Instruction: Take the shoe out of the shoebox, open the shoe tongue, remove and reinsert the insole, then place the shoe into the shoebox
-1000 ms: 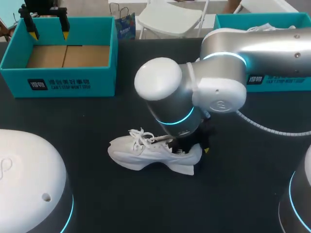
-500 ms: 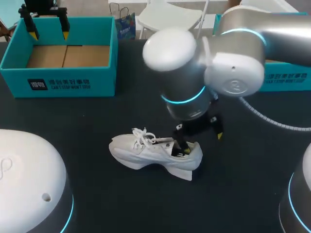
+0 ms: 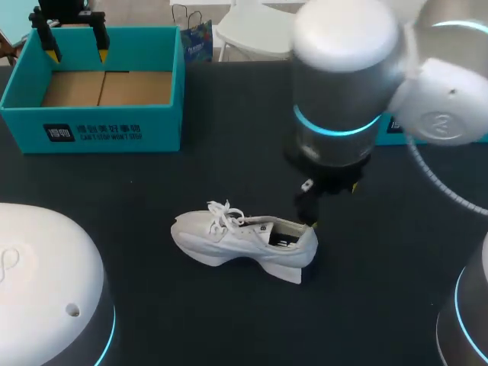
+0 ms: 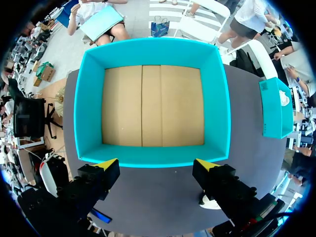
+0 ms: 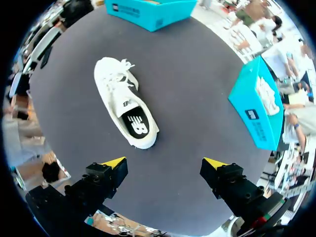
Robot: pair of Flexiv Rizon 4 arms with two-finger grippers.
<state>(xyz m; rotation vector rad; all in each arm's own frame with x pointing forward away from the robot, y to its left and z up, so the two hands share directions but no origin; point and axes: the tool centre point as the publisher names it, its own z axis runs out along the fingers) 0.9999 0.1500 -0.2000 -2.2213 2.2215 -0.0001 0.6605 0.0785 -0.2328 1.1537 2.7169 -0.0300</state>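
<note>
A white sneaker [image 3: 242,241] lies on the dark table, toe to the left and laces loose. In the right wrist view the sneaker [image 5: 124,106] is ahead of my right gripper [image 5: 164,163], its black insole [image 5: 136,123] showing in the opening. That gripper is open, holds nothing and hangs above the table clear of the heel. In the head view my right gripper [image 3: 332,204] is just above the shoe's heel end. My left gripper [image 3: 76,53] is open over the far rim of the teal shoebox [image 3: 91,126]. The shoebox [image 4: 89,103] shows only its bare cardboard floor.
A second teal box [image 3: 427,126] stands at the back right, with something white inside [image 5: 269,96]. My right arm's bulky elbow [image 3: 347,69] hangs over the middle of the table. The left arm's white base [image 3: 46,282] fills the near left corner.
My right gripper has opened, let go at the shoe's heel and risen up and to the right. The shoe stays on the table, barely shifted. The left arm has not moved.
</note>
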